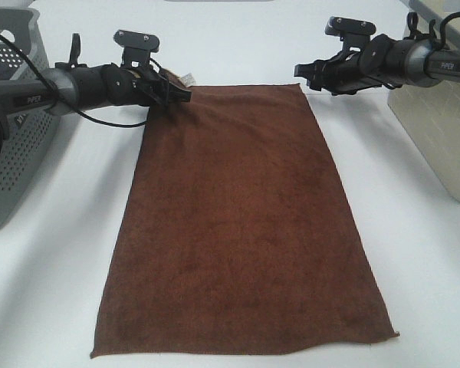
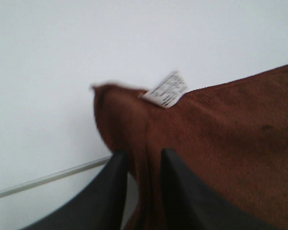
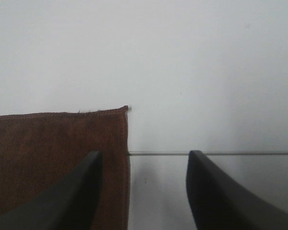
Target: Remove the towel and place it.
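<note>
Towel [image 1: 238, 230] flat on table [image 1: 414, 261]; left gripper [image 1: 180, 93] clenched on its tagged far corner, right gripper [image 1: 300, 75] released, jaws apart beside opposite far corner.

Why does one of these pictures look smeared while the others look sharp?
Left wrist view: the towel corner and its tag are smeared, likely motion blur. Right wrist view: the towel's edge is crisp, the dark fingers soft, being close to the lens. High view: sharp and evenly lit, faint shadows under the arms.
</note>
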Robot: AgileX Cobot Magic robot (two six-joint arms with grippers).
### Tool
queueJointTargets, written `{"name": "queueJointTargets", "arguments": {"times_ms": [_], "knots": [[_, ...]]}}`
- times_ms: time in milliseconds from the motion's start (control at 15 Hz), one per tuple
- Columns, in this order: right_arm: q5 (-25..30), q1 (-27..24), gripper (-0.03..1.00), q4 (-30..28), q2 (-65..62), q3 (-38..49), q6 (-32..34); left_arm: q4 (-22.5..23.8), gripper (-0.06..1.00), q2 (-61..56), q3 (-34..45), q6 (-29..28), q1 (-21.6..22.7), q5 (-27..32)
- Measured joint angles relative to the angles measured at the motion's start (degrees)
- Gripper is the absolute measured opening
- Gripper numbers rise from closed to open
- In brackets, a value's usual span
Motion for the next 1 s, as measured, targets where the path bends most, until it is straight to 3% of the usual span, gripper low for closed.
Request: {"name": "queueJointTargets", "arguments": {"times_ms": [133,267,533,800,1000], "knots": [[0.8,0.0,0.6,0.0,0.0,0.0,0.0,-1.9,0.58,0.0,0.0,-0.1,0.0,-1.7],[2.1,0.0,0.61,0.0,0.0,0.0,0.0,-2.8,0.74,0.0,0.0,-0.2,0.0,-2.7],[10.2,0.0,0.61,-0.3,-2.0,0.3,0.0,-3.0,0.78,-2.3,0.0,-0.2,0.0,3.7],[23.0,0.0,0.73,-0.7,-11.1,0.3,0.0,-1.5,0.78,-11.1,0.0,-0.2,0.1,23.7],[35.8,0.0,0.76,-4.5,-18.8,0.3,0.0,-0.5,0.78,-19.0,0.0,-5.6,0.1,38.1]]}}
